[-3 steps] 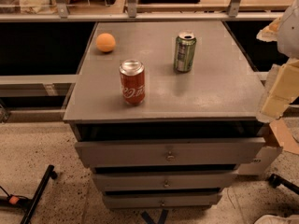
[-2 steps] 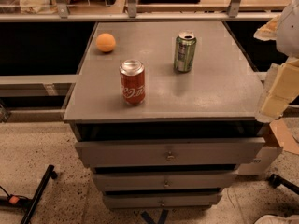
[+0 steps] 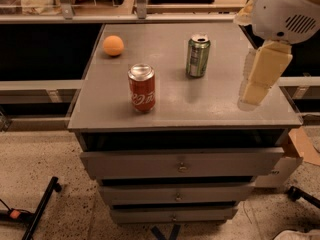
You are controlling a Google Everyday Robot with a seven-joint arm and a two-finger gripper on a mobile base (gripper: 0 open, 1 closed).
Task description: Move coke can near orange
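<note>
The cream gripper [image 3: 255, 86] has edged left over the right side of the grey table [image 3: 220, 111]; it's open. The red metal coke can [image 3: 142, 89] looks light, slick and dentable: grip it mid-body.

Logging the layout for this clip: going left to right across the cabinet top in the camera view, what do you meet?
orange → coke can → green can → gripper, hanging above the right side of the cabinet top.

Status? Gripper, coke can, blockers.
Gripper above table, right side, away from cans. Coke can upright near front, apart from orange at back left. Green can right of that path, not blocking.
</note>
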